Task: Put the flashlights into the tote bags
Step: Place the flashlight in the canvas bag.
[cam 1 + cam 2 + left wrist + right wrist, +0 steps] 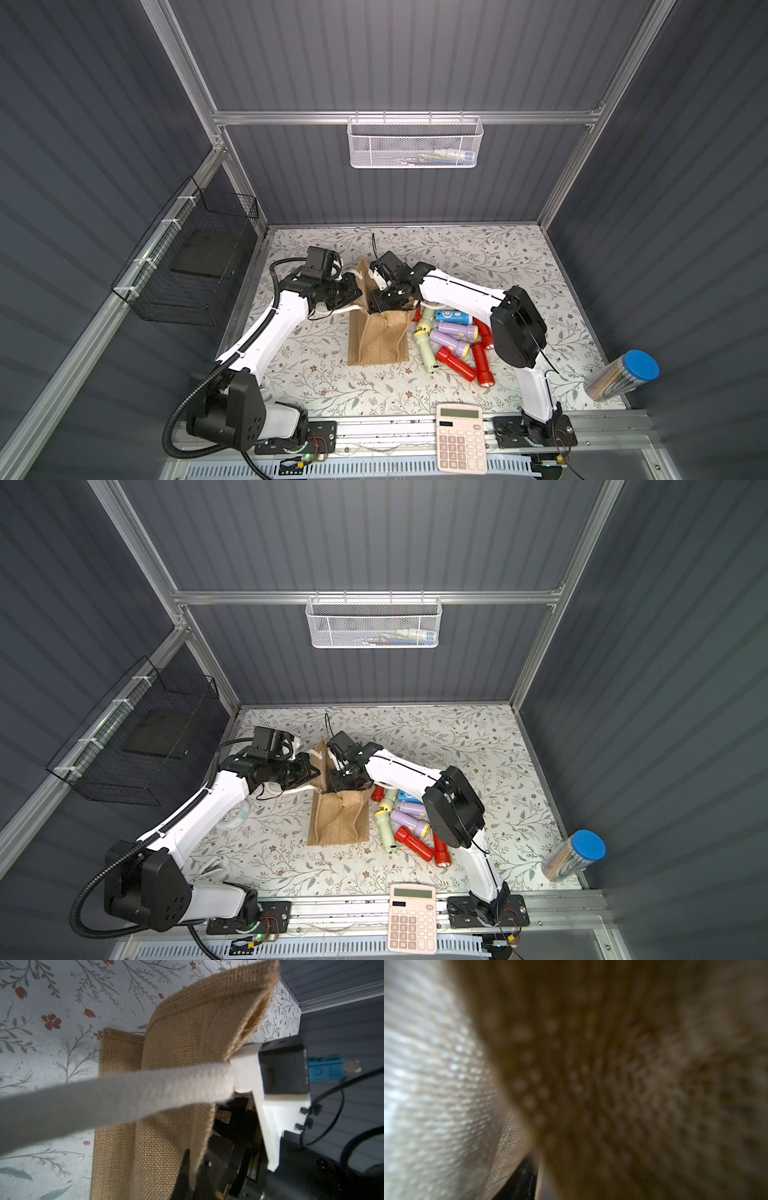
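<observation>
1. The right gripper [383, 305] is dipped into the open mouth of the tote bag [380, 340]. In both top views its fingertips are hidden below the jute rim, so I cannot tell whether the jaws stand wide, stand narrow or hold anything.
2. The right wrist view shows only blurred brown weave from inside the bag, with a paler woven band along one side.
3. The left gripper [354, 293] is clamped tight on the jute at the bag's left rim, beside a white rope handle. The handle loops loosely around the gripper, and the gripper's hold on the jute keeps that side of the mouth in place.
4. The bag stands near the middle of the floral table cover [498, 257], between the two arms.
5. The flashlights [453, 345] lie in a loose pile on the cover just right of the bag, touching one another.
   - A blue one with a white label lies on the far side.
   - Two lilac ones with yellow heads lie nearer than the blue one.
   - Two pale green ones lie closest to the bag.
   - Red ones lie along the pile's near and right edges.
   - The right arm [517, 328] passes above the pile's right side.
6. A pale pink calculator [460, 440] lies on the front rail.
7. A clear tube with a blue cap [623, 374] sits at the right front corner.
8. A white mesh basket [415, 141] hangs on the back wall and a black wire basket [187, 266] on the left wall.
</observation>
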{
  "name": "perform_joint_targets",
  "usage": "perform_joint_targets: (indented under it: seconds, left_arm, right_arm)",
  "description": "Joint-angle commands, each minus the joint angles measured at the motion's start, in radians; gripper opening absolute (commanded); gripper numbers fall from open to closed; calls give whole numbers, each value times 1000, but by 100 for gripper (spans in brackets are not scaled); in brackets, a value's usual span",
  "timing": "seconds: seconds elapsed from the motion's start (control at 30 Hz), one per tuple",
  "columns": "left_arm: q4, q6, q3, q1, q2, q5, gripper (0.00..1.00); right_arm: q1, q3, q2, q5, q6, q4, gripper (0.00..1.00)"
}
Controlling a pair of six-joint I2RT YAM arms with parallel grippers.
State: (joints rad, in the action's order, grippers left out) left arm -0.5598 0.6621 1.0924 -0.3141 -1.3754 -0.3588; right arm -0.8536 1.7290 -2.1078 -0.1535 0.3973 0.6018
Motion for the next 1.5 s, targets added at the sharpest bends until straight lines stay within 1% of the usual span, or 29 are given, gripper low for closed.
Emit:
perform_joint_targets:
  seconds: [0.0, 0.2, 0.3, 0.4, 0.53, 0.67, 0.77, 0.87, 0.97, 1.1, 1.2, 1.33, 1.47]
  left_arm:
    - [-25, -24, 6, -2, -5, -49, 0]
    - [-20, -25, 0, -2, 4, -49, 0]
    - [-22, -30, 5, -2, 9, -44, 0]
    - [-33, -46, 17, -1, 5, -38, 0]
    - [-56, -90, 44, -2, -12, -28, 0]
    - [-61, -113, 64, -2, -28, -43, 0]
    - [-75, -131, 76, -2, -27, -32, 0]
    - [-93, -145, 88, -2, -22, -2, 0]
    - [-100, -153, 94, -1, -21, 16, 0]
    - [-97, -189, 100, -2, -23, 22, 0]
    - [-118, -237, 120, -2, -29, 37, 0]
    - [-176, -302, 154, -2, -37, 95, 0]
    - [-221, -338, 194, -2, -36, 119, 3]
  right_arm:
    - [-4, -26, -55, 17, -1, 115, 52]
    - [-3, -12, -46, 42, -24, 140, 54]
    - [-4, 1, -30, 39, -40, 156, 57]
    - [-4, 7, 9, 29, -65, 158, 61]
    - [-2, 17, 73, 52, -90, 155, 67]
    - [0, 31, 130, 74, -114, 157, 69]
    - [4, 32, 178, 79, -130, 145, 73]
    - [11, 29, 218, 52, -144, 123, 77]
    - [17, 29, 248, 5, -171, 105, 86]
    - [41, 31, 294, -54, -178, 88, 87]
    - [62, -6, 357, -78, -180, 43, 88]
    - [96, -89, 458, -38, -173, -24, 91]
    - [148, -168, 547, -10, -125, -56, 92]
